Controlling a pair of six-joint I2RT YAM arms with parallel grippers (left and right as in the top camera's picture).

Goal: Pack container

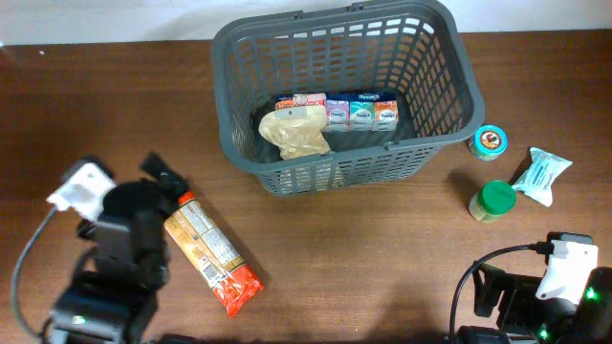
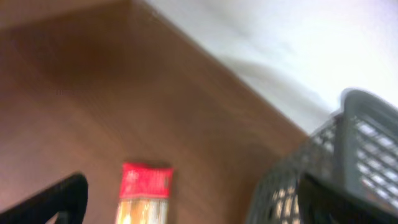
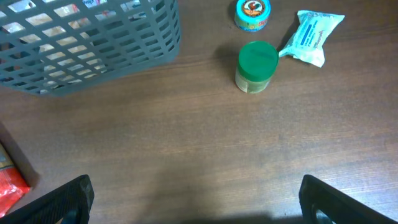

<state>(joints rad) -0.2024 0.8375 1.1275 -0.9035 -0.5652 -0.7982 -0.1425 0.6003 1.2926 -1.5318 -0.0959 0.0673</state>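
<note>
My L gripper (image 2: 196,190) is wide open & empty, by a long orange-red pkt (image 1: 212,254) near the basket (image 1: 234,105). R gripper (image 3: 198,188) is wide open & empty, w/ a green-lid jar (image 3: 257,65) ahead.

Table (image 1: 335,258): dark brown wood-grain top, matt, spreading beneath and ahead of the right gripper (image 3: 202,208).
Wall (image 2: 298,43): white and plain, blurred, meeting the table's straight far edge ahead of the left gripper (image 2: 193,208); a faint grey shadow band crosses it.
Light: soft and even, with a weak pale sheen on the wood ahead of the right gripper.
</note>
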